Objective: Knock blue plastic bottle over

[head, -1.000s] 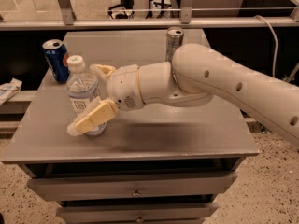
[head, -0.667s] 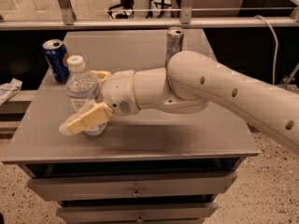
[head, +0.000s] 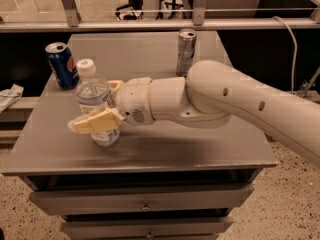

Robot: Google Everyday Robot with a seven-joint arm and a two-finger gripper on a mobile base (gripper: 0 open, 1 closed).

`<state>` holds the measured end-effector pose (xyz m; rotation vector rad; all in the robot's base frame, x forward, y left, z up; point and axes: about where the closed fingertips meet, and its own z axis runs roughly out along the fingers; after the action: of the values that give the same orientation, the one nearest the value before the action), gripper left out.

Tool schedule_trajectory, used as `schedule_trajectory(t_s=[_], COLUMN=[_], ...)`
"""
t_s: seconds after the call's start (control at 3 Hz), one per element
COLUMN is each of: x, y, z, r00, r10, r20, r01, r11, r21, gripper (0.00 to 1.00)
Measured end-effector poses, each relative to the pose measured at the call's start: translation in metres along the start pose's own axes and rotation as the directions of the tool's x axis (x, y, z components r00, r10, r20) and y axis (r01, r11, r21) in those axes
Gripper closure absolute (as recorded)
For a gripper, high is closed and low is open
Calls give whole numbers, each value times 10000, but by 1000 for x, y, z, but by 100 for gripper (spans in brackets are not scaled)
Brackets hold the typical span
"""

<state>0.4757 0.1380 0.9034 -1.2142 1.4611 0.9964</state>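
Note:
The blue plastic bottle (head: 94,95), clear with a white cap and a blue-and-white label, stands on the grey table (head: 165,149) at the front left, leaning slightly with its cap to the left. My gripper (head: 93,107) is closing around the bottle. One yellow finger (head: 97,122) lies across the bottle's front lower part. The other finger (head: 116,85) shows just behind the bottle. The white arm reaches in from the right.
A dark blue soda can (head: 61,64) stands at the table's left edge, behind the bottle. A slim silver can (head: 186,51) stands at the back middle. A metal rail (head: 160,26) runs behind the table. Drawers (head: 145,201) sit below the top.
My gripper has begun to close around the bottle. The bottle is still standing in about the same place.

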Motion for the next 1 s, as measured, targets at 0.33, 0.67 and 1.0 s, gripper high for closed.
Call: schedule_trajectory(t_s=[0.33,0.67,1.0], x=[-7,-19,-29], y=[-16,-40,-59], z=[-22,-58,-85], r00=[9995,9946,9758], r10=[233,508,557], r20=[-223,-907,-2112], r01=[-226,-447,-357], r11=[9992,9967,9946], r21=[316,682,976], gripper=[81,100,100])
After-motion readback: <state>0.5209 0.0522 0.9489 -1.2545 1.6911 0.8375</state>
